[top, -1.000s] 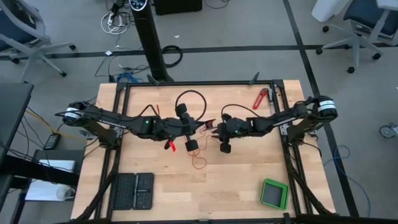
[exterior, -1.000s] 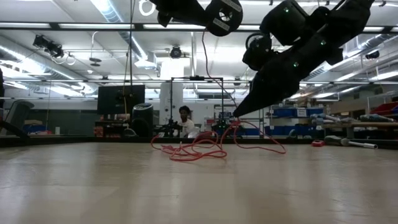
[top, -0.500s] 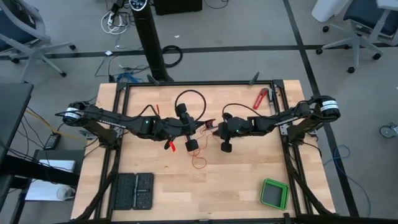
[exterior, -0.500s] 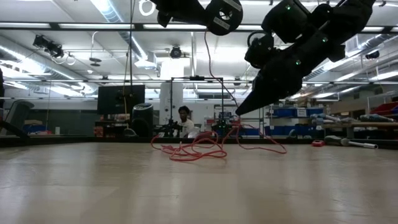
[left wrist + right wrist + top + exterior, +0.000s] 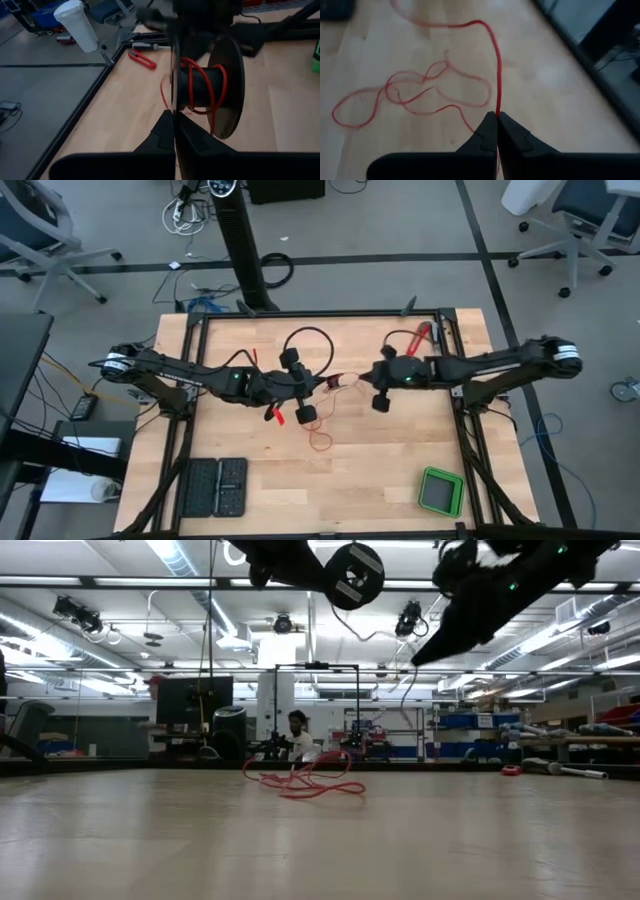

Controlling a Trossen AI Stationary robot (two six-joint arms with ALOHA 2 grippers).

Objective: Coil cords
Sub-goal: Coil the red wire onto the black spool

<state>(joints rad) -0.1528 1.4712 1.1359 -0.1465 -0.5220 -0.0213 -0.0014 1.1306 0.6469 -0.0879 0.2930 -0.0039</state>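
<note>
Having pulled rightward, right fingers [image 5: 497,124] pinch the red wire [image 5: 420,92]; left fingers [image 5: 173,131] clamp the spool [image 5: 210,82].

Both arms reach toward the table's middle, raised, jaws closed.

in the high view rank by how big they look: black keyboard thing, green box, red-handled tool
1. Black keyboard-like tray, near the left front corner, clearly largest.
2. Green box, near the right front corner.
3. Red-handled tool, at the far edge, smallest.
All lie flat on the table, so nearness hardly matters.
</note>
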